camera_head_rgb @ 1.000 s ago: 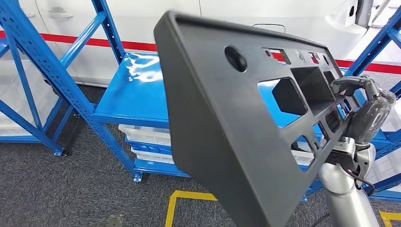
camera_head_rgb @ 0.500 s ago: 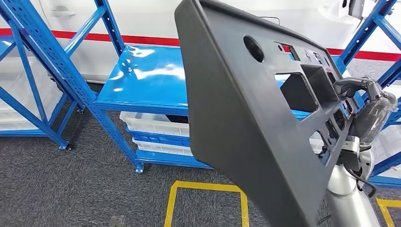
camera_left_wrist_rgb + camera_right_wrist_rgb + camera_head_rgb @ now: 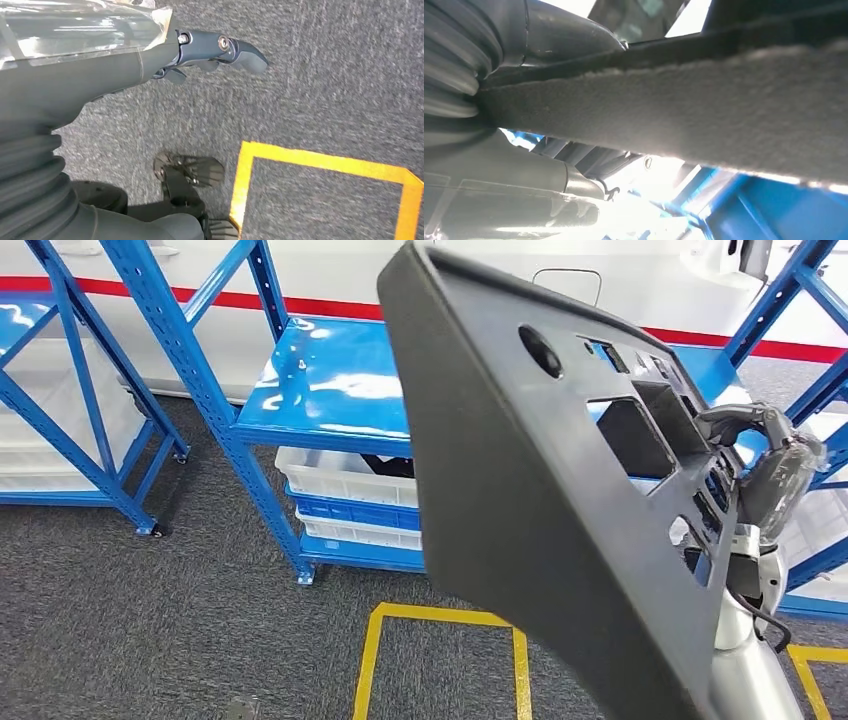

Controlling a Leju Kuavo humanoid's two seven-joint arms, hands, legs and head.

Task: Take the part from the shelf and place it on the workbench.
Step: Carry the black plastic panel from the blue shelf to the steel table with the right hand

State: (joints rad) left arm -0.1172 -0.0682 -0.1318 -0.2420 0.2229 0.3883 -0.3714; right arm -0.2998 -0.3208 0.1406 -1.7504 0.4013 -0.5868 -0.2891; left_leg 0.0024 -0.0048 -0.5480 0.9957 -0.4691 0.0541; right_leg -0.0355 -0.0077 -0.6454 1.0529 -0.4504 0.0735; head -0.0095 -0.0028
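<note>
**A:** Item one, the part?

**B:** A large dark grey panel (image 3: pixel 520 510) with several cut-out openings and one round hole. I held it up in the air, tilted, close in front of my head, with its far right edge at my right hand (image 3: pixel 765 475). It was off the shelf and not on any bench.

**A:** State of the right hand?

**B:** It gripped the panel's right edge, fingers (image 3: pixel 735 422) hooked over the rim and the thumb behind. From the right wrist, the panel's rough edge (image 3: pixel 704 120) ran across just beside the hand's ribbed cover (image 3: pixel 454 55).

**A:** And the left hand?

**B:** My left hand (image 3: pixel 200 52) hung low over the grey carpet (image 3: pixel 340 75), holding nothing. Its dark fingers (image 3: pixel 235 50) were stretched out; how far apart they stood, I could not tell.

**A:** Surroundings?

**B:** A blue shelf (image 3: pixel 330 390) stood beyond the panel, its glossy top board bare on the left. White bins (image 3: pixel 345 480) were stacked on the lower level. A yellow line (image 3: pixel 440 620) marked a square on the carpet, near me. The side of a white vehicle with a red stripe (image 3: pixel 330 308) ran along the far side.
</note>
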